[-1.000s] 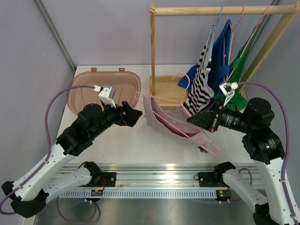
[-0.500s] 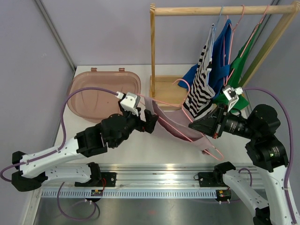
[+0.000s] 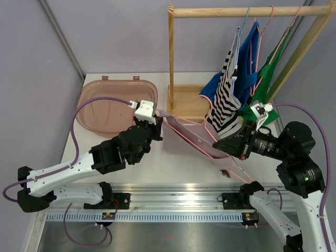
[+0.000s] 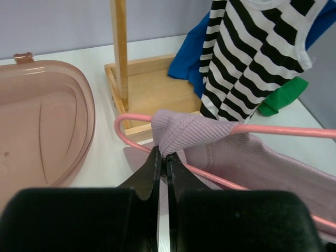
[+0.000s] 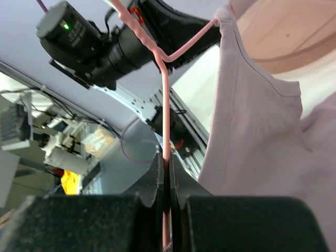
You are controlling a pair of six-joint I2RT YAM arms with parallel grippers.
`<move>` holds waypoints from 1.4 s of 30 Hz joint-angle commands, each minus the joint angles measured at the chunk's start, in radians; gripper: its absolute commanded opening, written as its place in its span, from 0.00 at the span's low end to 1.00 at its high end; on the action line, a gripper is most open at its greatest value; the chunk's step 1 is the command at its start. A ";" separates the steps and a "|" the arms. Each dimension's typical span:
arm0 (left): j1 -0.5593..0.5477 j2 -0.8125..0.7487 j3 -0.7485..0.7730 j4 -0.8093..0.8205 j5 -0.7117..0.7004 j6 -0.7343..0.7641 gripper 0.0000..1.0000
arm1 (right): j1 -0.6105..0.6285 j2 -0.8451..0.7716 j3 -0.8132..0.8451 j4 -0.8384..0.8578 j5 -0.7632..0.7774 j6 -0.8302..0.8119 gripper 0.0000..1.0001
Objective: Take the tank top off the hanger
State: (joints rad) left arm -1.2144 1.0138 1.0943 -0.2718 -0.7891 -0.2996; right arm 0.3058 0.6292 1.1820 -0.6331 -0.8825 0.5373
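tank top (image 3: 195, 140): pale mauve, ribbed; on the hanger, slung between the two grippers over the middle of the table (image 3: 157, 168); one strap looped over the hanger's left end, body sagging below the wire toward the right; cannot tell whether its lower edge touches the table
hanger (image 3: 177, 125): thin pink wire; lying tilted, left end higher and nearer the rack, right end lower and nearer the arm bases; off the rail
left gripper (image 3: 159, 122): closed; in the left wrist view the fingertips (image 4: 155, 167) are pinched together on the strap fabric just below the wire, at the hanger's curved left end; fabric bunched above the tips
right gripper (image 3: 217, 146): closed; in the right wrist view both fingers clamp a straight run of the pink wire (image 5: 166, 105) below a bend; tank top cloth (image 5: 252, 121) hangs just beside the fingers, not between them
rack (image 3: 185, 98): wooden, upright post and top rail, flat base on the table behind the tank top; striped top (image 3: 226, 89), blue garment (image 3: 247, 58) and green garment (image 3: 272, 63) hang from the rail, right of the post
tub (image 3: 113, 102): translucent pink, far left of the table, well apart from the tank top; just beyond the left gripper's wrist
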 commanded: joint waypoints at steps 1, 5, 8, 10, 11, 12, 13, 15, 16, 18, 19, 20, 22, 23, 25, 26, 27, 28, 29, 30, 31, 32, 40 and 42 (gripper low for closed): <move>0.000 -0.009 0.052 0.011 -0.201 -0.051 0.00 | 0.006 -0.016 0.011 -0.067 0.005 -0.089 0.00; 0.029 -0.056 0.067 -0.145 -0.381 -0.185 0.00 | 0.004 -0.022 0.005 -0.180 0.007 -0.189 0.00; 0.143 -0.087 0.090 -0.311 -0.355 -0.306 0.00 | 0.004 -0.057 -0.022 -0.163 -0.134 -0.211 0.00; 0.232 -0.106 0.092 -0.358 -0.291 -0.318 0.00 | 0.006 -0.098 -0.039 -0.079 -0.190 -0.174 0.00; 0.251 -0.113 0.093 -0.366 -0.274 -0.319 0.00 | 0.004 -0.112 -0.048 -0.051 -0.199 -0.159 0.00; 0.274 -0.133 0.090 -0.372 -0.260 -0.317 0.00 | 0.006 -0.123 -0.051 -0.025 -0.197 -0.146 0.00; 0.279 -0.141 0.090 -0.385 -0.228 -0.315 0.00 | 0.004 -0.140 -0.058 0.033 -0.197 -0.116 0.00; 0.299 -0.153 0.099 -0.408 -0.193 -0.320 0.00 | 0.004 -0.152 -0.085 0.135 -0.217 -0.088 0.00; 0.303 -0.156 0.101 -0.431 -0.143 -0.320 0.00 | 0.006 -0.155 -0.097 0.179 -0.222 -0.059 0.00; 0.305 -0.168 0.085 -0.408 -0.046 -0.280 0.00 | 0.004 -0.169 -0.149 0.327 -0.208 -0.019 0.00; 0.305 -0.197 0.041 -0.341 0.103 -0.221 0.00 | 0.006 -0.175 -0.192 0.390 -0.202 0.036 0.00; 0.305 -0.216 0.012 -0.298 0.190 -0.196 0.00 | 0.004 -0.178 -0.220 0.459 -0.184 0.070 0.00; 0.305 -0.266 -0.075 -0.203 0.435 -0.171 0.00 | 0.004 -0.178 -0.292 0.687 -0.148 0.174 0.00; 0.305 -0.279 -0.112 -0.169 0.517 -0.173 0.00 | 0.006 -0.175 -0.315 0.761 -0.109 0.208 0.00; 0.303 -0.305 -0.210 -0.068 0.729 -0.185 0.00 | 0.004 -0.155 -0.375 0.987 -0.069 0.304 0.00; 0.303 -0.308 -0.240 -0.037 0.782 -0.191 0.00 | 0.006 -0.146 -0.392 1.051 0.006 0.335 0.00; 0.297 -0.308 -0.266 -0.008 0.889 -0.199 0.00 | 0.006 -0.123 -0.413 1.199 0.048 0.364 0.00; 0.291 -0.305 -0.293 0.044 0.930 -0.200 0.00 | 0.004 -0.114 -0.464 1.281 0.097 0.419 0.00; 0.282 -0.296 -0.335 0.066 0.964 -0.199 0.00 | 0.004 -0.102 -0.498 1.372 0.214 0.441 0.00; 0.247 -0.290 -0.352 0.088 0.991 -0.194 0.00 | 0.006 -0.079 -0.534 1.571 0.281 0.463 0.00; 0.224 -0.279 -0.361 0.106 1.016 -0.184 0.00 | 0.004 -0.062 -0.612 1.675 0.348 0.492 0.00; 0.164 -0.262 -0.372 0.111 1.018 -0.176 0.00 | 0.004 -0.046 -0.643 1.769 0.475 0.492 0.00; 0.049 -0.221 -0.326 -0.105 0.609 -0.207 0.00 | 0.006 -0.016 -0.495 1.366 0.648 0.105 0.00; 0.050 -0.222 -0.292 -0.211 0.453 -0.263 0.00 | 0.006 -0.049 -0.467 1.153 0.734 0.041 0.00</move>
State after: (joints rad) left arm -1.1656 0.8005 0.7258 -0.3695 -0.0692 -0.4995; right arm 0.3058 0.6411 0.6125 0.7715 -0.3214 0.7799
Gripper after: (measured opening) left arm 0.024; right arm 0.045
